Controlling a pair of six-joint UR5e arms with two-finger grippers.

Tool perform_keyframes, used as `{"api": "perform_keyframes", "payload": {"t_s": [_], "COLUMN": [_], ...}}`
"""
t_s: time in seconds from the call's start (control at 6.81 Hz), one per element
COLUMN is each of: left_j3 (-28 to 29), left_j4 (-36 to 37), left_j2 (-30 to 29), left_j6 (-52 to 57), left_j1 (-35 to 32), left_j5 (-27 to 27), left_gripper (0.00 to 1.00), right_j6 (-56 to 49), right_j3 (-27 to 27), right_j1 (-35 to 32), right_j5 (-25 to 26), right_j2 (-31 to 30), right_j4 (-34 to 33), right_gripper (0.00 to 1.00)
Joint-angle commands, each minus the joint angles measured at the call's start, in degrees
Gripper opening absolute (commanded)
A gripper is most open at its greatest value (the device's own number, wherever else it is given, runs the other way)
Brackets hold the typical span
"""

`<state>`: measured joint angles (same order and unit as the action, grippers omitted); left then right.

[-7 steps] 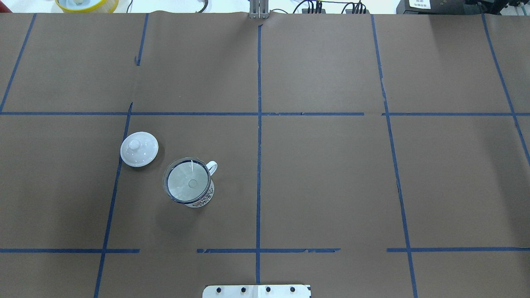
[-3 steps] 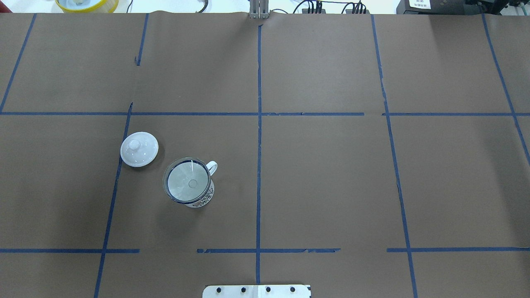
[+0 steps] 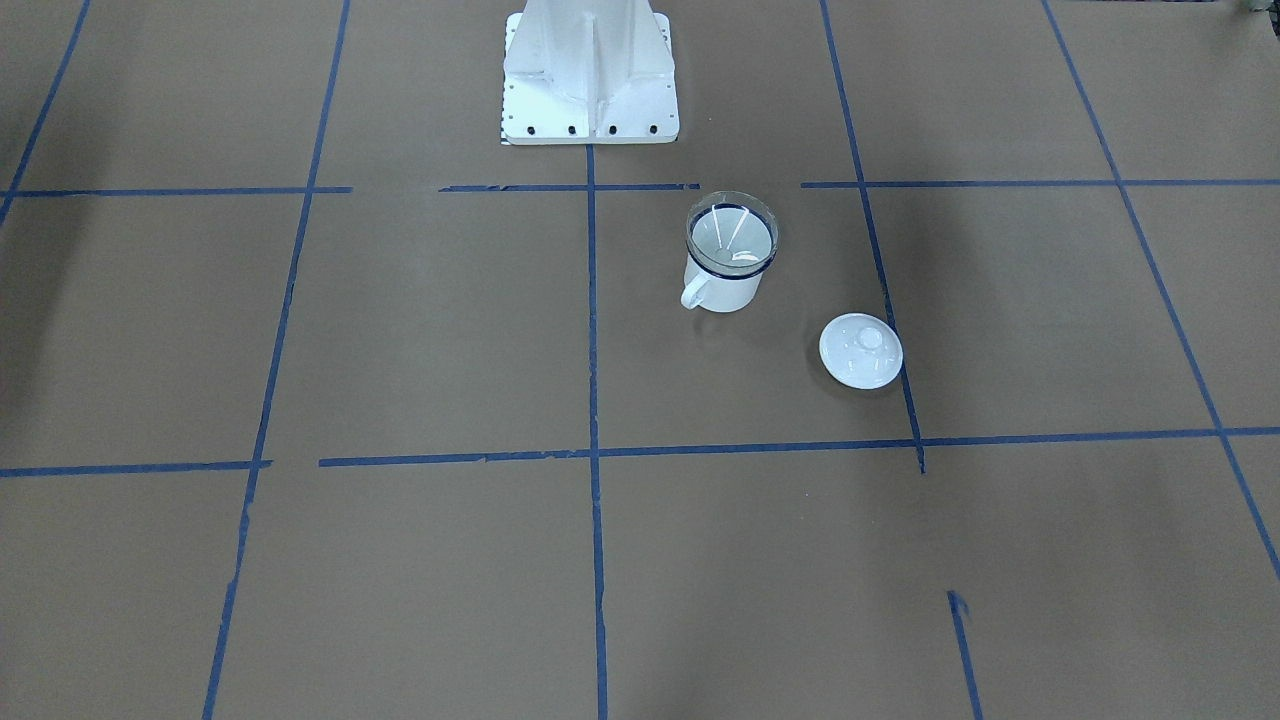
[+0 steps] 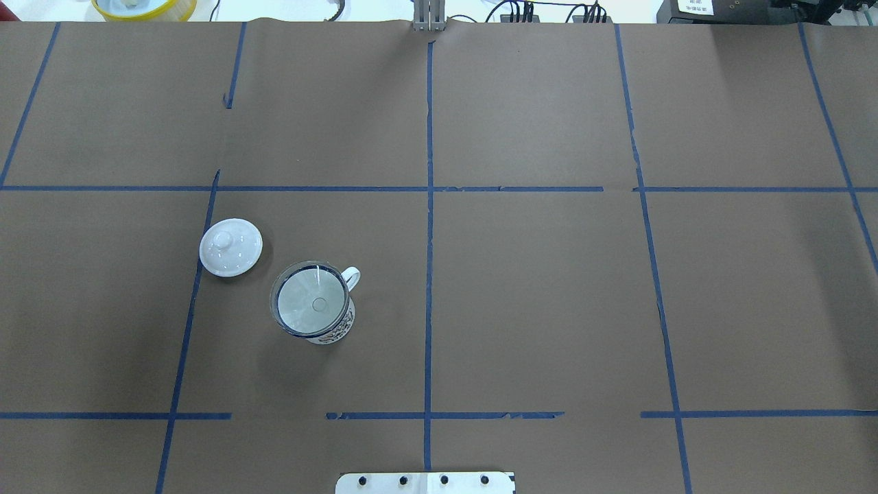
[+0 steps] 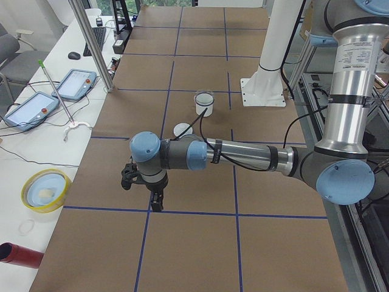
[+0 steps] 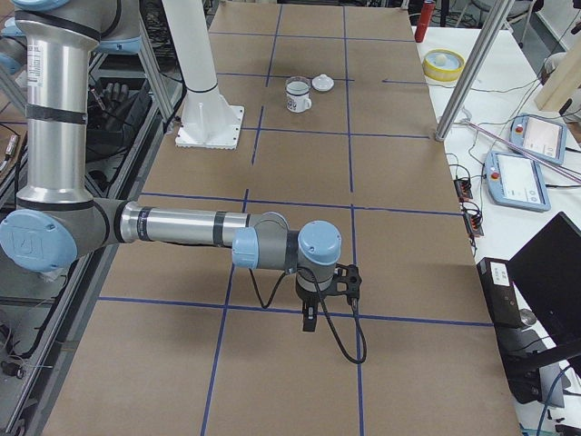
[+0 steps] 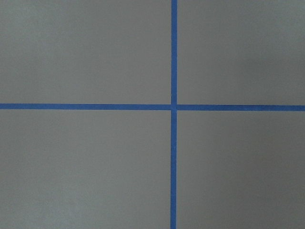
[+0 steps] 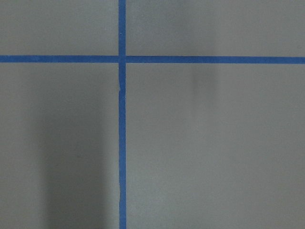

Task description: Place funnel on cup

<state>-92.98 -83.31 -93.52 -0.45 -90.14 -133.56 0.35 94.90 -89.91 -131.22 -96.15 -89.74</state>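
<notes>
Since the funnel [image 4: 309, 302] already sits in the mouth of the cup [image 4: 334, 332], bowl up and stem pointing straight down inside, the placing looks done, and I judge no further grasp is called for; the funnel's long axis is upright, its clear rim resting just on the mug's dark blue rim and about as wide as it.

The left gripper [image 5: 157, 203] hangs fingers-down over the brown paper near the table's left end; from its jaws the cup lies well apart, off toward the table's middle and the robot's base; the right gripper [image 6: 310, 320] hangs likewise at the opposite end, farther off, so the left arm is the nearer; neither holds anything that I can see, but whether the jaws of either are apart or together I cannot tell, as only the side views show them.

The funnel looks thin, glassy and light; the white knobbed lid [image 4: 230, 247] lies just beside the cup, on the side toward the left jaws, not touching.
</notes>
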Motion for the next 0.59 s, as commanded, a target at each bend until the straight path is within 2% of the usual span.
{"api": "perform_keyframes", "payload": {"t_s": [0.0, 0.44], "left_j3": [-0.1, -0.4], "left_j4": [0.1, 0.2], "left_j2": [0.0, 0.0], "left_j6": [0.0, 0.0], "left_j1": [0.0, 0.0], "left_j5": [0.1, 0.1], "left_gripper": [1.0, 1.0], "right_j6": [0.0, 0.0], "right_j3": [0.0, 0.0], "right_j1": [0.0, 0.0], "right_j5": [0.0, 0.0], "right_j2": [0.0, 0.0], "right_j4": [0.0, 0.0], "right_gripper": [1.0, 1.0]}}
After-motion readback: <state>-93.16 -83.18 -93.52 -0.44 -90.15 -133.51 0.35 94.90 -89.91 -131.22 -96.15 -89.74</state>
